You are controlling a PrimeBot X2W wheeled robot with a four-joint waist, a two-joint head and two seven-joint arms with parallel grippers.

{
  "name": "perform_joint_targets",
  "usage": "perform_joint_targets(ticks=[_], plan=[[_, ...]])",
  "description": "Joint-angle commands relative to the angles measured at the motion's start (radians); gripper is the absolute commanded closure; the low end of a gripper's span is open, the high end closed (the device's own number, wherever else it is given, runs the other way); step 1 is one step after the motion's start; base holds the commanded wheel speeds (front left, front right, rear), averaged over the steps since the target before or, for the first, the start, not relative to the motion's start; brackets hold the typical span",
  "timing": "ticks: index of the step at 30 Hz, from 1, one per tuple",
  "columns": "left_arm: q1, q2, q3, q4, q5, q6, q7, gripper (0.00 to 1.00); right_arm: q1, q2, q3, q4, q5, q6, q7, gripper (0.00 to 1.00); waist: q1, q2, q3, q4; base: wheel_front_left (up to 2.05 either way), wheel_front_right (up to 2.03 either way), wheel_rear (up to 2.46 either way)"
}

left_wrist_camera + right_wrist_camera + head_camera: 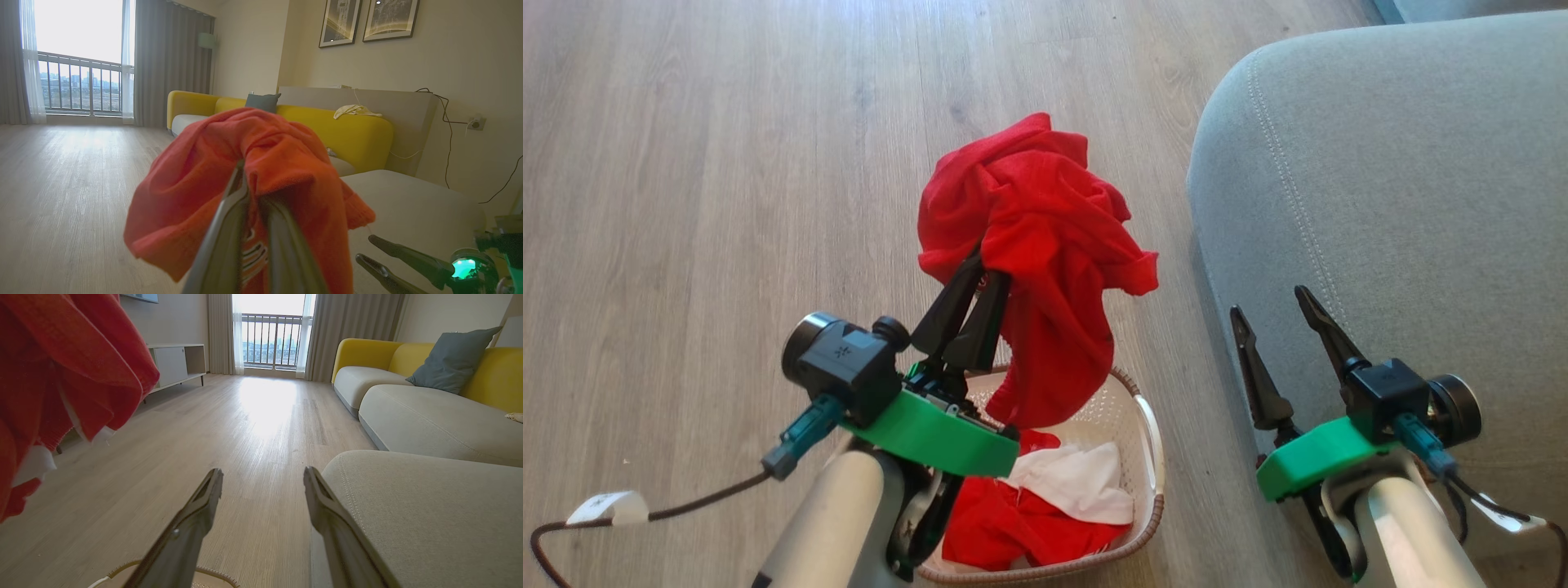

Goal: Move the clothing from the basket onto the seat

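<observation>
Right now my left gripper [990, 269] is clenched on a bright red garment [1037, 204]. It pinches a fold near the middle, so the rest drapes down either side of the fingers and the lowest hem hangs just over the cream perforated basket [1150, 441]. I judge the high hold is deliberate: soft cloth trails, and a low carry would drag the tail across the woven-look rim. More clothing lies in the basket, a red piece with a white fabric part [1070, 482] on top, so the job looks barely begun. The grey-green seat [1380, 180] stands just to the right of the basket, and the garment has to swing across to it. My right gripper [1270, 300] hangs over the seat's near edge with its jaws spread wide and nothing between them, parked out of the way, I think, for the next piece. One risk is the hanging hem catching the basket and tipping it on the wood floor [711, 180].
</observation>
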Motion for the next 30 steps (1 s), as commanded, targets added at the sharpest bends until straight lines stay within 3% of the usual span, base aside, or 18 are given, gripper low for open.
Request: perform_joint_targets(ticks=[1,17,24,30], plan=[[-0.036,0.007,0.034,-0.032,-0.004,-0.006,-0.01,1.0,-0.031,-0.007,0.02,-0.039,0.007,0.0,-0.006,0.0,0.0001,0.0,0.0,0.0,0.0,0.0,0.0],[-0.041,0.007,0.056,-0.026,0.0,-0.009,-0.01,1.0,-0.033,-0.007,0.023,-0.049,0.007,0.0,-0.006,0.0,0.0001,0.0,0.003,-0.002,0.0,0.0,0.0],[-0.041,0.007,0.078,-0.015,0.01,-0.011,-0.01,1.0,-0.031,-0.007,0.101,-0.102,0.017,0.0,-0.006,0.0,0.0001,0.0,0.01,-0.015,0.0,0.0,0.0],[-0.043,0.007,0.09,-0.003,0.015,-0.013,-0.01,1.0,-0.025,-0.009,0.253,-0.191,0.031,0.0,-0.006,0.0,0.0001,0.0,0.009,-0.017,0.0,0.0,0.0]])
